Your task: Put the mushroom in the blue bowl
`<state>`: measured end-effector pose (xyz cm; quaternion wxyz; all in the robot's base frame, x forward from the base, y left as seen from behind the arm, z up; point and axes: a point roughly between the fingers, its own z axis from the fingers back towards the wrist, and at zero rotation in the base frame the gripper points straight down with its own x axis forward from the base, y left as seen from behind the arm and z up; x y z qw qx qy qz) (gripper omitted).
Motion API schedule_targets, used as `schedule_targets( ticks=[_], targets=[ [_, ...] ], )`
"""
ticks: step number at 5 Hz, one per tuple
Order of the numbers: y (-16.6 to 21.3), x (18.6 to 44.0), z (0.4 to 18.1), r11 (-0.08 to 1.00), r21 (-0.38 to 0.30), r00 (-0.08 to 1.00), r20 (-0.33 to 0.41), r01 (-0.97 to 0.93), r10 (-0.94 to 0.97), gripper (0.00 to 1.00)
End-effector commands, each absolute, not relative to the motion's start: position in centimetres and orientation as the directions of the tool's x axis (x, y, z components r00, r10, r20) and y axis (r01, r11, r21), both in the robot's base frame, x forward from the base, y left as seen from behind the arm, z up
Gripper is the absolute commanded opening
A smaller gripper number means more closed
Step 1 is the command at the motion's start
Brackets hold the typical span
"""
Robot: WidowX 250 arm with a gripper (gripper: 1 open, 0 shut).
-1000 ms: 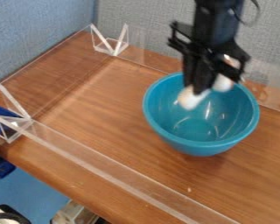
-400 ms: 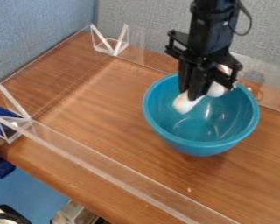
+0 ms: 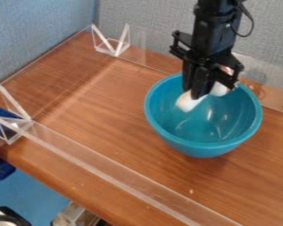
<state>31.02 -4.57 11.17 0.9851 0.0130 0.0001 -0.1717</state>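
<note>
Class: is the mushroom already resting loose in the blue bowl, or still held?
Still held. The gripper is shut on the mushroom, whose pale stem hangs inside the blue bowl, above its floor.

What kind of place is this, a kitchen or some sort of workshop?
Probably a robot test bench, not a kitchen: a wooden table fenced by clear plastic walls, a black robot arm, and one blue bowl as a prop.

no readable text, no labels, no brand marks, no numbers, no signs anywhere in the view, not on the large glossy teal-blue round bowl, not on the brown wooden tabletop
</note>
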Motion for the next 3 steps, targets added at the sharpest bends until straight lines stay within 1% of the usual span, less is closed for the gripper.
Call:
schedule_targets(
  ticks=[1,3],
  targets=[
    [-4.24,32.38,12.50,0.940,0.045,0.939,0.056,0.337,-0.339,0.00],
    [-4.37,33.03,12.20,0.930,0.051,0.928,0.070,0.363,-0.366,0.00]
  ],
)
